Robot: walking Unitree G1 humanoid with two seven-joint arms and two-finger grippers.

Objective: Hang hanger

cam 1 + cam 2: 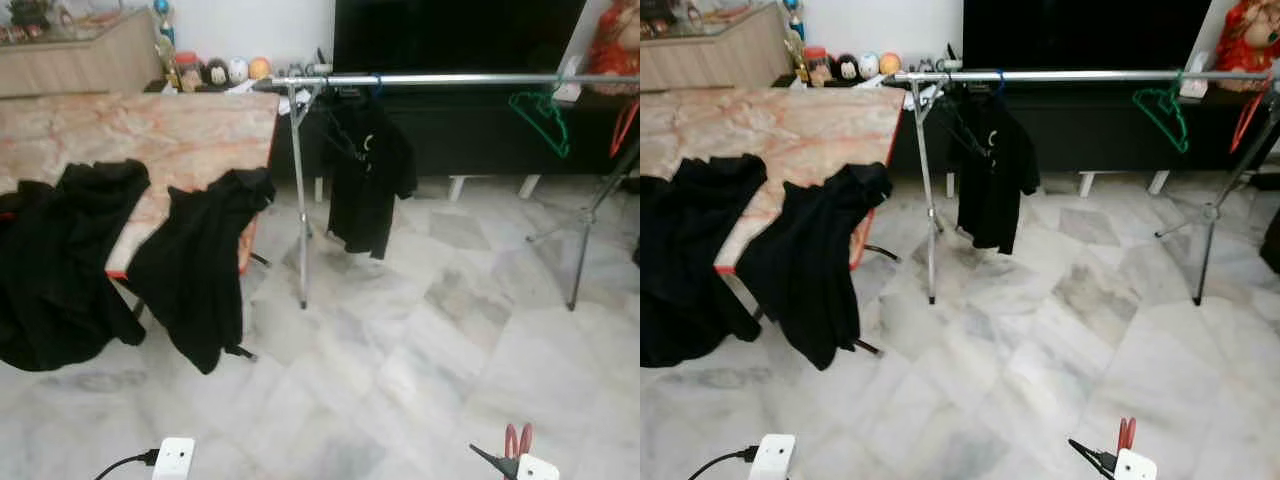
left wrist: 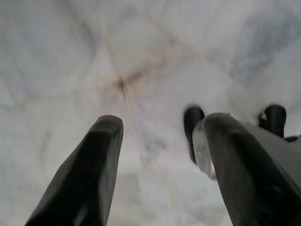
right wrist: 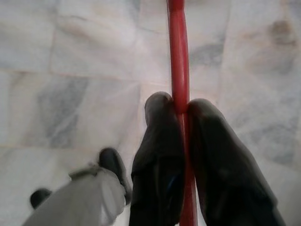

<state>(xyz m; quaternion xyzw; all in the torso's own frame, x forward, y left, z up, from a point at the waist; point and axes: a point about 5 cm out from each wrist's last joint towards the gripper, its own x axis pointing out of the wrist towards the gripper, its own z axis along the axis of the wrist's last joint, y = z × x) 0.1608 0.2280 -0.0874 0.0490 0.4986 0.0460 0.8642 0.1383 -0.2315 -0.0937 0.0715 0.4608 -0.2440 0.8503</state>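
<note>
A room with a pale marble floor (image 1: 420,370), seen from the robot's head, looking forward and down. At the far side, around 12 o'clock, a silver clothes rail (image 1: 450,79) runs across the view on thin metal legs. A black shirt (image 1: 368,175) hangs from the rail near its left end. Farther along, toward 1 o'clock, a green hanger (image 1: 542,115) hangs bare on the rail, and an orange-red hanger (image 1: 624,125) hangs at the far right edge.

At 10 o'clock stands a surface (image 1: 150,135) with a pink marbled top. Two black garments lie draped over its near edge: one (image 1: 60,260) at the far left, another (image 1: 200,265) beside it, both trailing down toward the floor.

At 5 o'clock, low at the bottom edge, the right gripper (image 3: 184,110) holds a red hanger (image 3: 178,56); its fingers (image 3: 157,141) are pressed together on the hanger's thin red bar, which runs straight out between them over the floor. In the left eye view the hanger's red loop (image 1: 518,440) shows just above the wrist.

At 7 o'clock the left gripper (image 2: 157,125) hangs low above the floor, its fingers (image 2: 89,174) spread wide with nothing between them.
</note>
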